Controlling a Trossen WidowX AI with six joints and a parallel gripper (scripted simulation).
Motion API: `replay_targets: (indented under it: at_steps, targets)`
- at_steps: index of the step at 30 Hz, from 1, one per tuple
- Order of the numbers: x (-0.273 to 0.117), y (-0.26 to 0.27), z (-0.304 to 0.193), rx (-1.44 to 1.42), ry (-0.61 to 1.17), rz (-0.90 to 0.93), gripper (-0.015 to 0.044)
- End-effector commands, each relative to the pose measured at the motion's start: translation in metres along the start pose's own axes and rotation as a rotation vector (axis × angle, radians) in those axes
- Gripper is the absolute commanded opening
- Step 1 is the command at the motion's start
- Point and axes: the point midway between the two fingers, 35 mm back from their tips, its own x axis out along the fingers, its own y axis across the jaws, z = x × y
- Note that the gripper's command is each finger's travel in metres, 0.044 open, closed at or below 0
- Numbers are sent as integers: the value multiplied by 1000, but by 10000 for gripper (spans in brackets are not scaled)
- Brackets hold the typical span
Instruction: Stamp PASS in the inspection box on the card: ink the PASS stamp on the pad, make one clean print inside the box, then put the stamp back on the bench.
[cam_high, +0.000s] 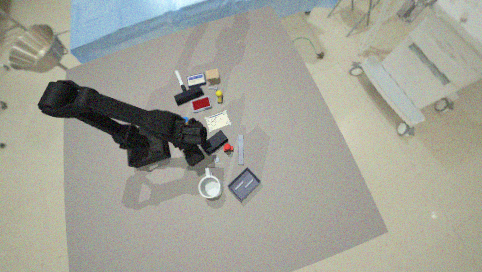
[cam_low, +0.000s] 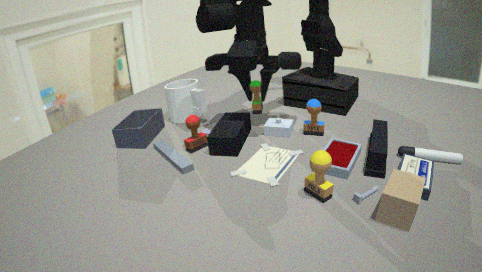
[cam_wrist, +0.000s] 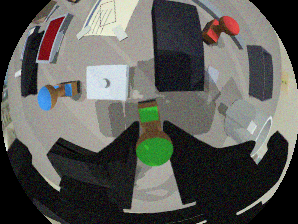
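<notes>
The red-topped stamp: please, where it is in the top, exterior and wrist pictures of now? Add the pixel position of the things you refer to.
Top: the red-topped stamp (cam_high: 228, 148) (cam_low: 194, 134) (cam_wrist: 221, 28) is a little below and right of centre.
Exterior: left of centre, around mid-height.
Wrist: near the upper right.
Shared landmark: the black block (cam_high: 216, 142) (cam_low: 230, 134) (cam_wrist: 178, 47) directly beside it.

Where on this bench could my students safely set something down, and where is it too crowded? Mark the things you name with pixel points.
Bare bench shows in front of the card (cam_high: 218, 121) (cam_low: 267, 165), left of the yellow stamp (cam_high: 219, 96) (cam_low: 318, 176) in the exterior view. It is crowded where the red ink pad (cam_high: 201, 104) (cam_low: 342, 154), black stapler-like block (cam_high: 188, 95) (cam_low: 377, 148) and tan box (cam_high: 212, 76) (cam_low: 399, 200) sit close together.
</notes>
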Motion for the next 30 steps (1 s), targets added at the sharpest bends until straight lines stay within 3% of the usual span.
replay_targets:
  at_steps: [1, 15, 24, 28, 30]
  targets:
    - [8, 1, -2, 1, 6, 2, 0]
    - [26, 3, -4, 1, 6, 3, 0]
    - [23, 2, -3, -5, 2, 2, 236]
    - [21, 1, -2, -5, 2, 2, 253]
    - [0, -1, 2, -4, 3, 1, 253]
